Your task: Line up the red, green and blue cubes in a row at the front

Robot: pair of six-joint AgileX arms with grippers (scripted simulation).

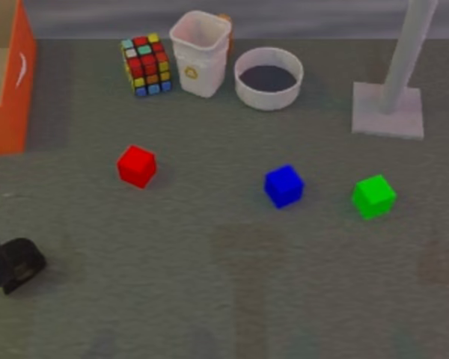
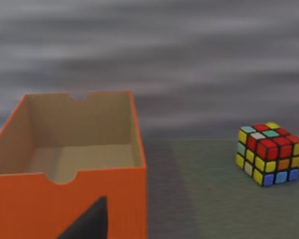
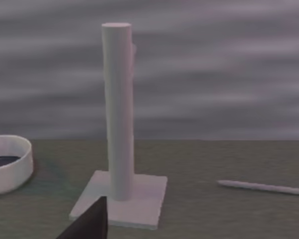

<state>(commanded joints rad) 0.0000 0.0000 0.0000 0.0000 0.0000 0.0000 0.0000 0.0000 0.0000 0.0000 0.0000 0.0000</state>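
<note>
- A grey-green table (image 1: pixel 232 299) is carrying the whole scene, with the white plastic tub (image 1: pixel 200 52) at its back edge serving as the landmark here.
- An open orange cardboard box (image 1: pixel 7 90) is sitting far to the left of the tub; a white post on a square base (image 1: pixel 389 105) is standing well to the tub's right.
- A shallow white bowl with dark contents (image 1: pixel 268 77) is resting just right of the tub, and a multicoloured sticker puzzle cube (image 1: pixel 146 65) is sitting just left of it.
- The left gripper (image 1: pixel 19 265) is waiting low at the left edge, far in front of the tub; whether its fingers are apart or together cannot be told.
- The right gripper is not showing from above, and its own camera is giving only a dark sliver of it.
- The small solid red cube (image 1: pixel 137 165) is lying in front and left of the tub, the blue cube (image 1: pixel 283 185) in front and right, the green cube (image 1: pixel 373 196) further right still. All three are standing well apart and none is being held.
- Judgement: no pick is under way yet; the left arm is best placed to be taking red first, descending square to its faces, which are sitting slightly turned.
</note>
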